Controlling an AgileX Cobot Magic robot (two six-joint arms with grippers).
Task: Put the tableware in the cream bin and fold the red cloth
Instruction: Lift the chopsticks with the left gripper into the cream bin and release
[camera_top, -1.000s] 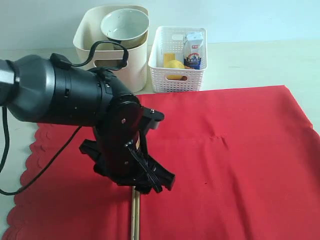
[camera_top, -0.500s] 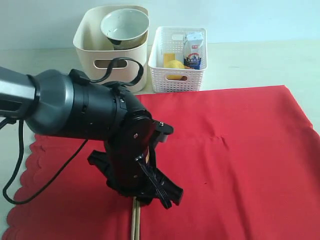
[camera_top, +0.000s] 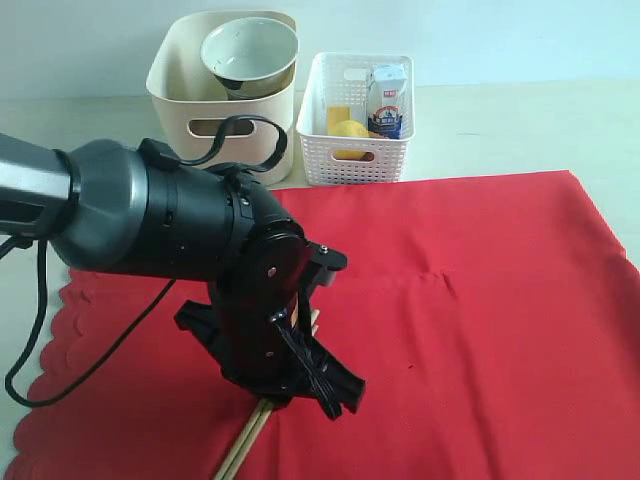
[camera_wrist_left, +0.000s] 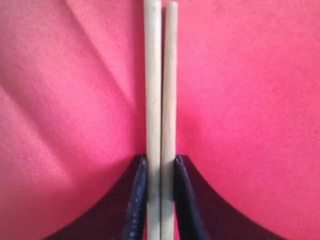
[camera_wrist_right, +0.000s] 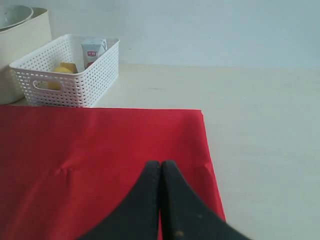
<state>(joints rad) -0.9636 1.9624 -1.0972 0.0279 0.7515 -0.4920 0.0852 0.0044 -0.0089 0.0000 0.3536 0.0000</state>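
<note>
My left gripper has closed in over the last second. Its two dark jaws now press against either side of the chopsticks, which run side by side straight out from between them. The grip looks made, with no gap I can see on either side.

Half a second ago the chopsticks lay straight on the red cloth, pointing at its near edge. Now they slant, with their lower ends swung towards the cloth's near left corner, and a short pale tip shows just above the gripper. The left arm itself has hardly shifted since then. A second ago it sat a little higher and further left.

My right gripper hangs over the cloth well back from its far right corner, jaws pressed flat together with nothing between them.

The cream bin stands on the table beyond the cloth's far edge, with the white bowl tilted in it. The white basket stands just beside the bin. Neither has moved.
</note>
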